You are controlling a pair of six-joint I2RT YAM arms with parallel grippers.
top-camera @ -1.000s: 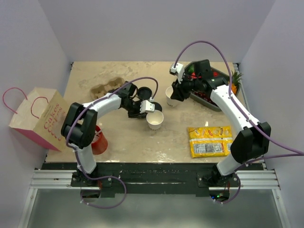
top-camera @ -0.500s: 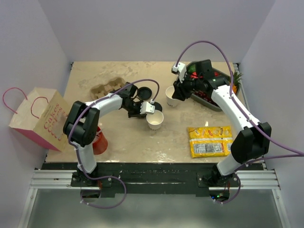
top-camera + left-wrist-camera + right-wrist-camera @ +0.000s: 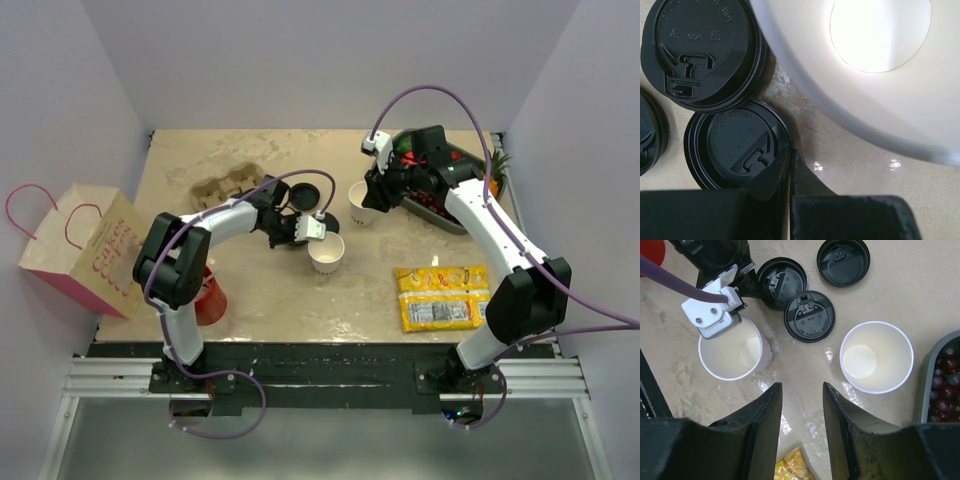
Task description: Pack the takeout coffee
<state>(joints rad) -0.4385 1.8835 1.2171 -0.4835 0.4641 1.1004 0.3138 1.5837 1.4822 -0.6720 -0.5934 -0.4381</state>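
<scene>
Top view: the left gripper [image 3: 300, 230] sits low at mid-table among black lids, just left of the cup [image 3: 327, 252], which is open and unlidded, so the takeout coffee is not yet assembled; the right gripper [image 3: 374, 194] hangs beside the far cup [image 3: 357, 204], probably on standby. The bag [image 3: 85, 248] stands well apart at the left edge, with a carrier [image 3: 222, 186] and a red cup [image 3: 209, 297] on that side and a packet [image 3: 440, 297] near right. Left wrist view: the jaws are pinched to a slit on the rim of a lid [image 3: 735, 145], seemingly to carry it to the cup [image 3: 880, 115]; a spare lid [image 3: 705, 50] touches or overlaps its far edge and might drag along. Right wrist view: the right gripper [image 3: 802, 425] is half open and empty above bare table between both cups, a tray [image 3: 921, 385] at right
</scene>
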